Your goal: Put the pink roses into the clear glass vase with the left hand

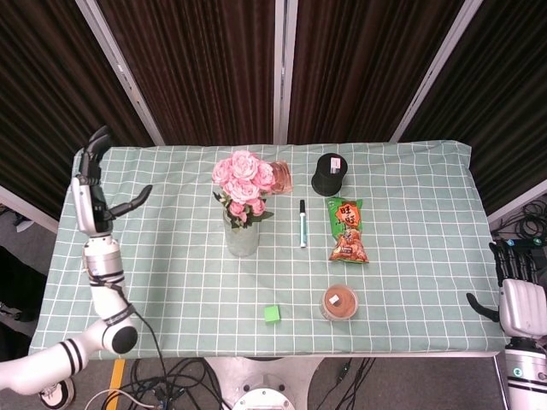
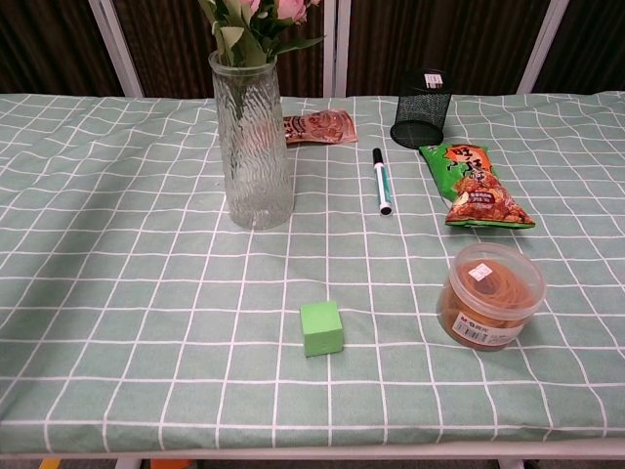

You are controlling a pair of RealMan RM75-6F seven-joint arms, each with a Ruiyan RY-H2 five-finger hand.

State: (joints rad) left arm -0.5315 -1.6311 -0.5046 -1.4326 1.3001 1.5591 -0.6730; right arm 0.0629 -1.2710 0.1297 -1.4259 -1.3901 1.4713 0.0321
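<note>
The pink roses [image 1: 244, 179] stand upright in the clear glass vase [image 1: 242, 237] at the table's middle left. In the chest view only the vase [image 2: 255, 147] and the leaves and lowest blooms [image 2: 256, 21] show. My left hand [image 1: 92, 186] is open, fingers spread, raised over the table's left edge, well away from the vase. My right hand [image 1: 514, 290] hangs off the table's right front corner, fingers apart and holding nothing.
A black mesh cup [image 1: 330, 174], a red snack packet [image 1: 278, 177], a marker pen [image 1: 302, 223] and a green snack bag [image 1: 346, 229] lie right of the vase. A tub of rubber bands [image 1: 339, 302] and a green cube [image 1: 272, 314] sit near the front edge.
</note>
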